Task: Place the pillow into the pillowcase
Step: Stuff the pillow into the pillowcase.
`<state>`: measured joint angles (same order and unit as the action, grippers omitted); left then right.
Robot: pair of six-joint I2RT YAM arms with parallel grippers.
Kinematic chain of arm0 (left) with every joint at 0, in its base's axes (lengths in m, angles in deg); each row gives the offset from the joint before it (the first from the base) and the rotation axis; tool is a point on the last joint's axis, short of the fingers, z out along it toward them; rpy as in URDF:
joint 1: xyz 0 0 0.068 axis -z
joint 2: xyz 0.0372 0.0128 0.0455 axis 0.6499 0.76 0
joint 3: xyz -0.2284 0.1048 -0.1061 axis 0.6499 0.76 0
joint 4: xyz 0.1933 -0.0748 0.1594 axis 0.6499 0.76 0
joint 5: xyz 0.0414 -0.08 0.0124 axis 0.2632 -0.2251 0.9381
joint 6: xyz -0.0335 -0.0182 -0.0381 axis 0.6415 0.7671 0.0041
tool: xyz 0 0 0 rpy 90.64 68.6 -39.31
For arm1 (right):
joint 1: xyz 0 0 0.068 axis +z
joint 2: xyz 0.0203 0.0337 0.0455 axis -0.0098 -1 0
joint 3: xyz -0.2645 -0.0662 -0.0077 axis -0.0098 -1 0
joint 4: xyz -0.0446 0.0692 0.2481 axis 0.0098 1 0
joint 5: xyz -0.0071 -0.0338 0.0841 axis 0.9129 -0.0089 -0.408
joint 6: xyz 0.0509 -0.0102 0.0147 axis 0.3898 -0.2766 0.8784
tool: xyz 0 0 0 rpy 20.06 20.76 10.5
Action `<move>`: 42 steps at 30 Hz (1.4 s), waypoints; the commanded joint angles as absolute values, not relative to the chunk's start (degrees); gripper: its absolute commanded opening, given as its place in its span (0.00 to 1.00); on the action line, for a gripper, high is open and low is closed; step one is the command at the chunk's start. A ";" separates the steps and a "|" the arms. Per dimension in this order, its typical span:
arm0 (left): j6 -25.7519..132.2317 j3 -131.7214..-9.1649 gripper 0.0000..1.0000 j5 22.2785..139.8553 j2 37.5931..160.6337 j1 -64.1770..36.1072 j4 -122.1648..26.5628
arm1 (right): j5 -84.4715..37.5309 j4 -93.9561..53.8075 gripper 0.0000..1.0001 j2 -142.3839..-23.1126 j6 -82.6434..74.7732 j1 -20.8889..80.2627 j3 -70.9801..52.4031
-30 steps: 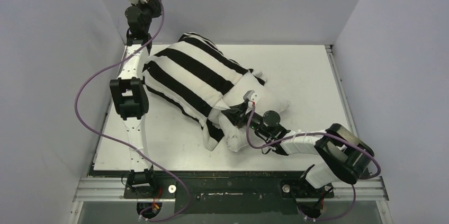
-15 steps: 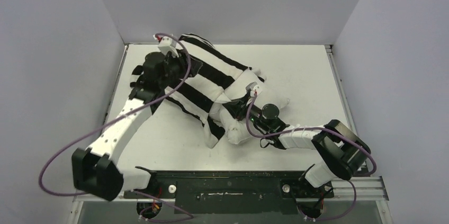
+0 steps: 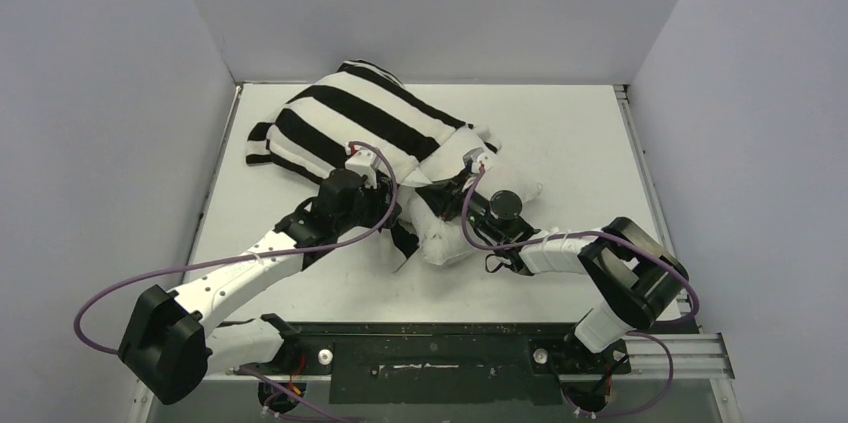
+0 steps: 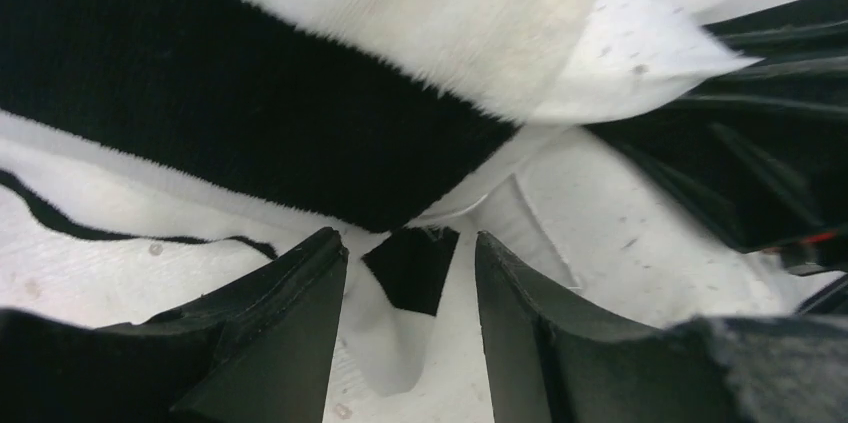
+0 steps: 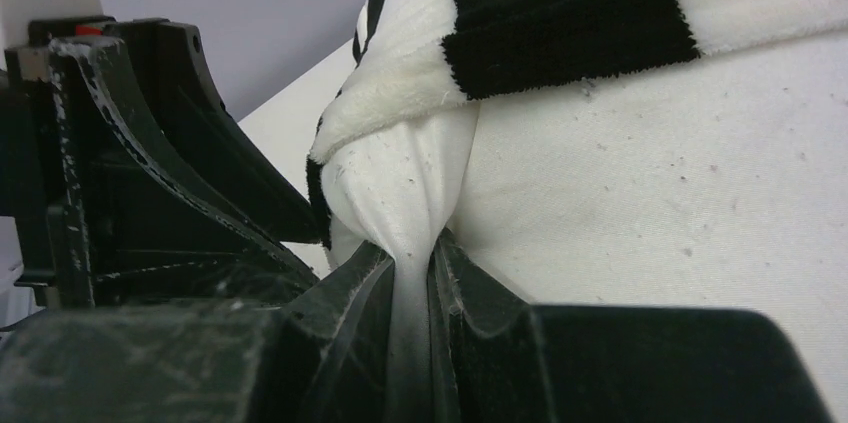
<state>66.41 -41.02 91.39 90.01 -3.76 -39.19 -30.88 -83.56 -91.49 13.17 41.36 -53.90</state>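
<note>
The striped pillowcase (image 3: 350,118) lies on the far left part of the white desk (image 3: 580,143), stuffed plump for most of its length. The pillow (image 3: 445,241) sits mostly inside the pillowcase, and its bare off-white end bulges out of the pillowcase's open mouth on the near side. The right claw (image 5: 415,248) is at that mouth, pinched tight on a fold of the pillow's white fabric just below the pillowcase's hem. The left claw (image 4: 410,243) meets the same mouth from the opposite side with its fingers partly apart. A black flap of the pillowcase lies between them, unclamped.
</note>
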 commanded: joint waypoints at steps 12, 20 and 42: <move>59.51 -36.98 0.40 105.33 96.25 -2.04 -56.49 | -32.53 -83.28 0.21 -90.69 10.78 41.25 -49.50; 59.20 -38.14 0.00 103.48 89.19 -2.14 -55.16 | -30.54 -42.67 0.83 -83.04 -15.06 45.19 -36.19; 68.41 -42.21 0.00 94.51 82.08 -3.45 -51.12 | -16.58 -74.46 0.00 -109.05 11.60 46.65 -24.33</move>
<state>63.05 -36.58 102.61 86.45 -4.26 -46.32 -21.59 -51.83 -105.46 -3.74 46.14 -23.34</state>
